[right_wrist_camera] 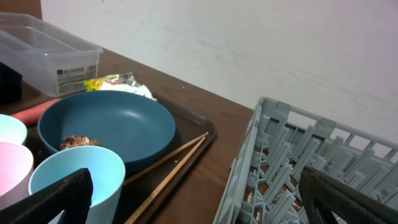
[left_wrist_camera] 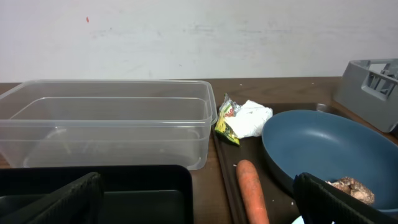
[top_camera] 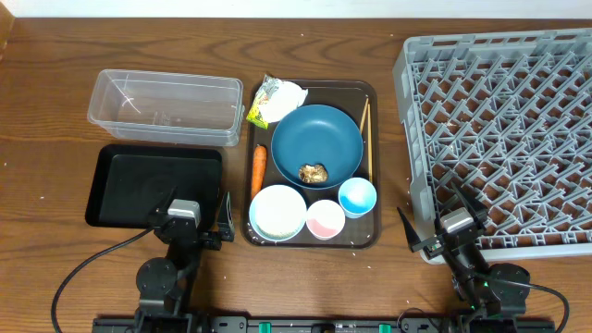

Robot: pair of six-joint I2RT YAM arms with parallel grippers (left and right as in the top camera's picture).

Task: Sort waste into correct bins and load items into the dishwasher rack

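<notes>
On a brown serving tray [top_camera: 370,236] lie a crumpled wrapper [top_camera: 276,100], a carrot [top_camera: 258,168], a dark-blue bowl [top_camera: 317,139] holding a brown food lump [top_camera: 313,173], a white bowl [top_camera: 277,211], a pink cup [top_camera: 325,219], a light-blue cup [top_camera: 357,196] and chopsticks [top_camera: 365,129]. The clear tub [top_camera: 166,106] and black tray [top_camera: 153,180] stand left of it, both empty. The grey rack [top_camera: 504,129] is at the right. My left gripper [top_camera: 199,213] is open over the black tray's front-right corner. My right gripper [top_camera: 437,211] is open at the rack's front-left corner [right_wrist_camera: 298,168].
Small white specks lie inside the rack's lattice [right_wrist_camera: 250,197]. Bare wooden table [top_camera: 55,240] surrounds the bins. Both arms' bases and cables sit at the near table edge. A white wall stands behind the table.
</notes>
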